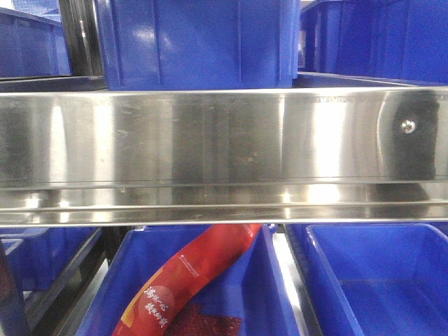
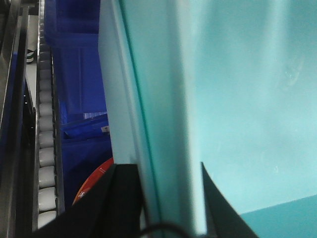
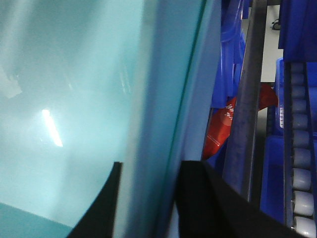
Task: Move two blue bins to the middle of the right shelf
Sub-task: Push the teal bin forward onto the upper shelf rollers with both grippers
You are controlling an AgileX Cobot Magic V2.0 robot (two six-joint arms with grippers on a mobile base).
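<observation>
A blue bin (image 1: 196, 42) fills the top middle of the front view, above the steel shelf rail (image 1: 224, 140). In the left wrist view its wall (image 2: 168, 124) looks pale teal and runs between the two black fingers of my left gripper (image 2: 166, 188), which is shut on it. The right wrist view shows the opposite wall (image 3: 153, 99) clamped the same way by my right gripper (image 3: 151, 188). The bin's inside (image 2: 257, 99) is bare. More blue bins stand at the top left (image 1: 31, 45) and top right (image 1: 378, 35).
Below the rail a blue bin (image 1: 259, 294) holds a red packet (image 1: 203, 280), and another bin (image 1: 378, 280) sits to its right. Roller tracks run along the shelf sides (image 2: 45, 148) (image 3: 301, 148). A dark steel post (image 3: 245, 124) stands close to the right gripper.
</observation>
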